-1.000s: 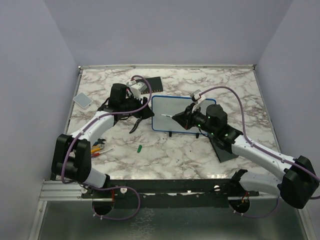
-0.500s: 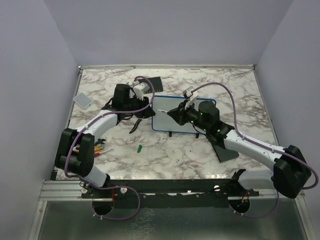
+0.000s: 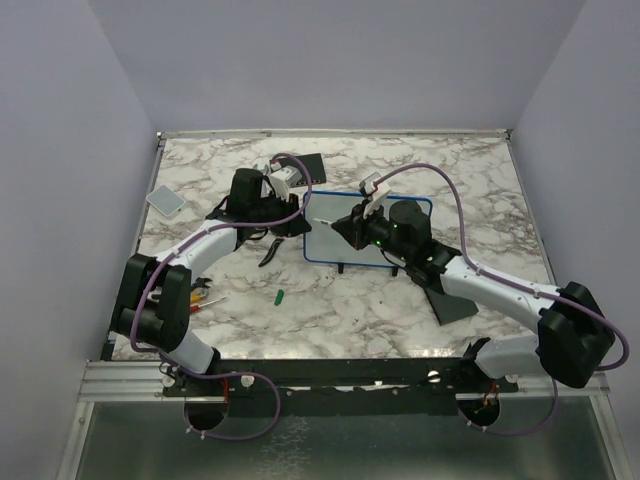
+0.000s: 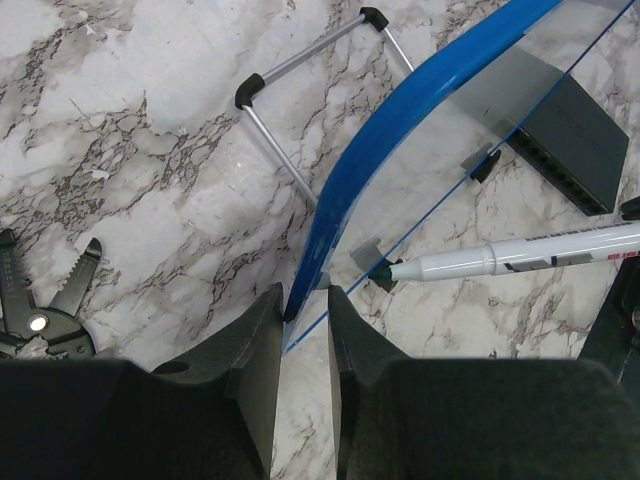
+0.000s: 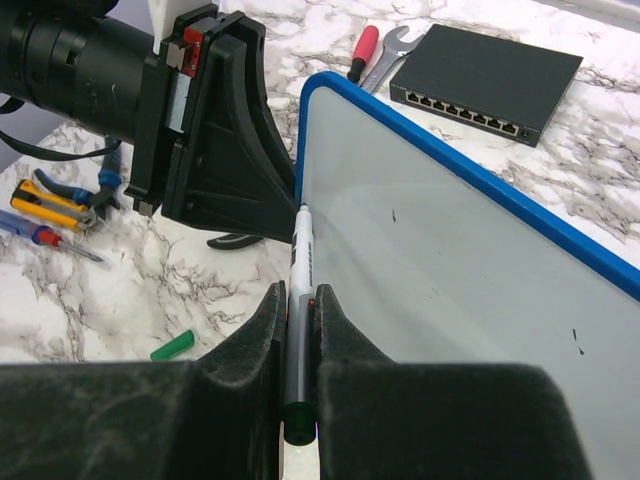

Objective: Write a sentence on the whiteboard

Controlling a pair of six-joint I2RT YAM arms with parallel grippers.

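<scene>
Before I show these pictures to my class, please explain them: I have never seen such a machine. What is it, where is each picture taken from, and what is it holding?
These are two robot arms bolted to a marble-patterned table, each ending in a two-finger gripper. The wide picture comes from a fixed camera above and behind them; the other two come from cameras on the wrists. The left gripper clamps the blue rim of a small whiteboard, apparently steadying it. The right gripper pinches a marker, its tip at the board, which shows no writing yet. Around lie a black box with ports, a green cap and hand tools.
</scene>
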